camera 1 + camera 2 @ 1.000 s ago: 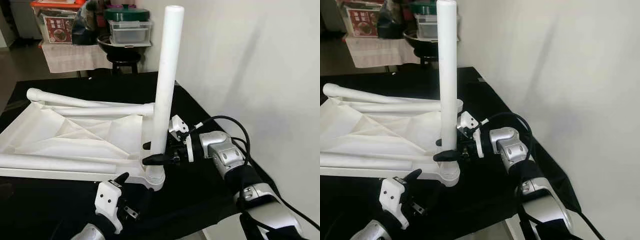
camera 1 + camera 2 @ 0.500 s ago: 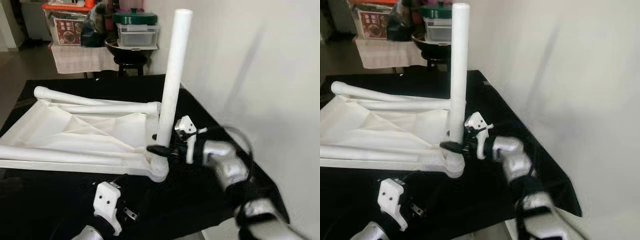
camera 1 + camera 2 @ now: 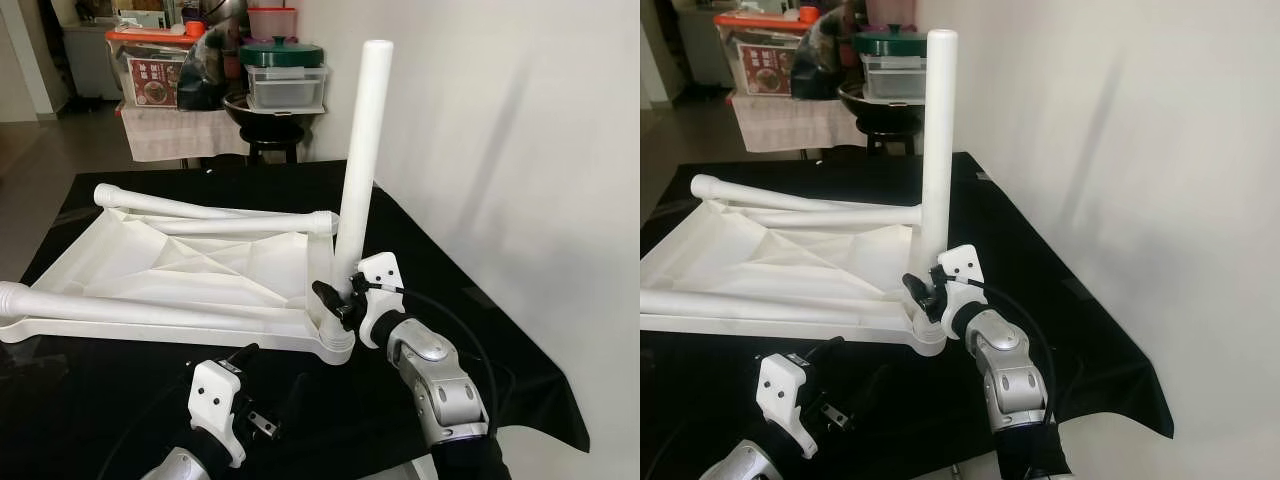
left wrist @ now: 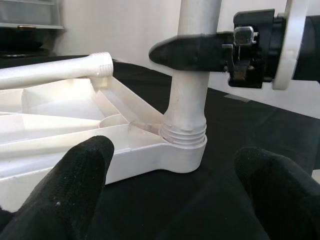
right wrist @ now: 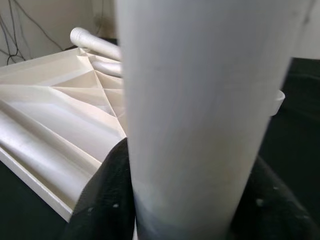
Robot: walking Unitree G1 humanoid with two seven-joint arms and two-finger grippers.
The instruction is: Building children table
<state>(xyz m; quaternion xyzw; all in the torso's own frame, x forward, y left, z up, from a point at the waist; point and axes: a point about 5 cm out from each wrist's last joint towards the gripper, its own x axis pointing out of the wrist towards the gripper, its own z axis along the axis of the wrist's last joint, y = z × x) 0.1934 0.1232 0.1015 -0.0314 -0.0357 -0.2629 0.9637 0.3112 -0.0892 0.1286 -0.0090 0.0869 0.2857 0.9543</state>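
Our right hand is clamped around the lower end of the upright white table leg, its two black fingers pressing on either side of the tube just above the threaded collar where the leg enters the corner socket. From the right wrist view the leg stands right between the fingers, with the ribbed underside of the tabletop behind it. The white tabletop lies upside down on the surface, which is covered with a black cloth, and the leg we hold stands tilted slightly at the corner nearest the white wall. Three more white legs lie flat across the overturned top: two along the far edge, one reaching to the far corner beside the upright leg, and one along the near edge. Our left hand hovers low over the black cloth just short of the near edge of the tabletop, touching nothing; the left wrist view shows its fingertips spread wide and aimed at the socket corner. Beyond the surface stand a dark stool carrying a black bowl and a clear lidded container, and a cloth-draped stand with a boxed item.
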